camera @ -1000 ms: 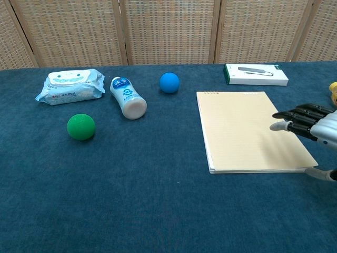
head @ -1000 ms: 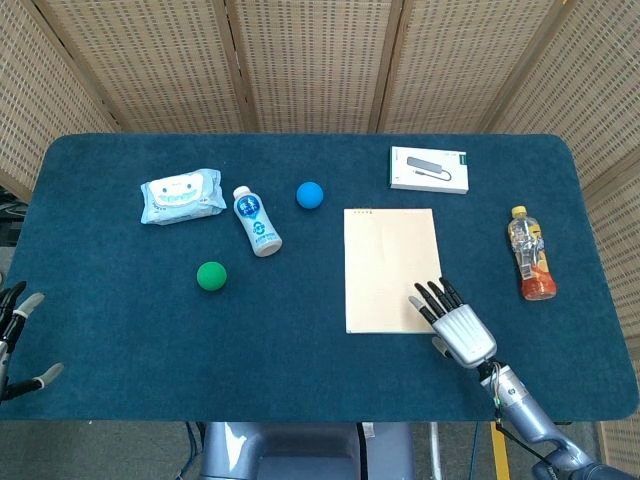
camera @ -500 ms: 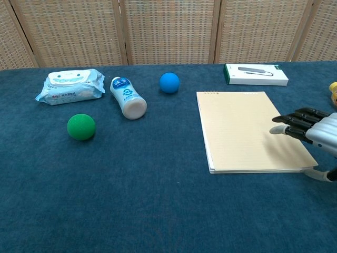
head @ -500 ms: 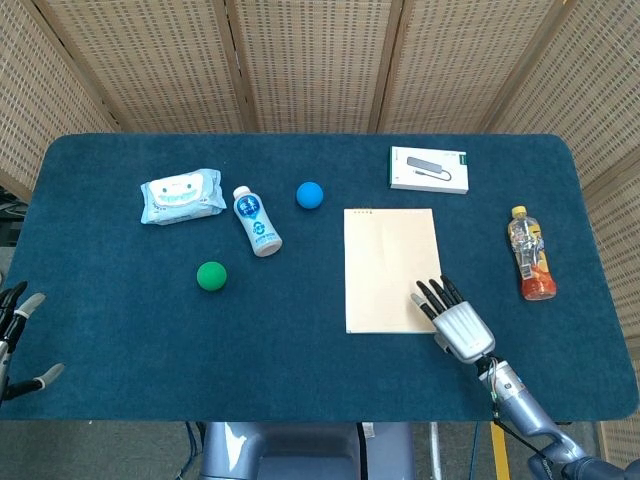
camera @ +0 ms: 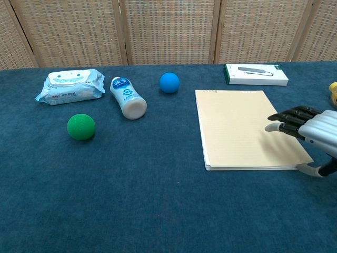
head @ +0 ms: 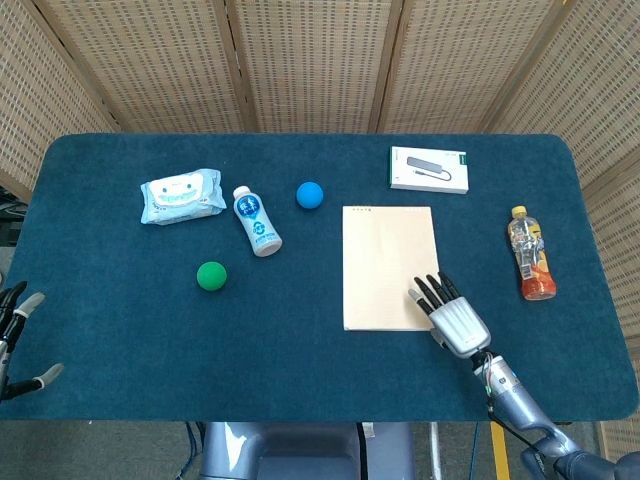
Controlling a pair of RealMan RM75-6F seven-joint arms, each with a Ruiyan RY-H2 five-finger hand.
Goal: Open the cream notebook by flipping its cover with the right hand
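Note:
The cream notebook [head: 388,262] [camera: 245,126] lies closed and flat on the blue table, right of centre. My right hand [head: 452,318] [camera: 310,133] is at its near right corner, palm down with fingers stretched out over the cover; its thumb lies by the notebook's near edge. It holds nothing. Whether the fingertips touch the cover cannot be told. My left hand [head: 15,335] shows only at the left edge of the head view, off the table, fingers apart and empty.
A white box [head: 429,168] [camera: 256,74] lies behind the notebook, a drink bottle [head: 529,254] to its right. Left of it are a blue ball [head: 310,194] [camera: 169,83], a white bottle [head: 257,220] [camera: 128,97], a green ball [head: 211,275] [camera: 81,127] and a wipes pack [head: 182,196] [camera: 69,86].
The notebook has slid slightly to the left. My right hand has shifted a little with it at the near right corner. The left hand has not moved.

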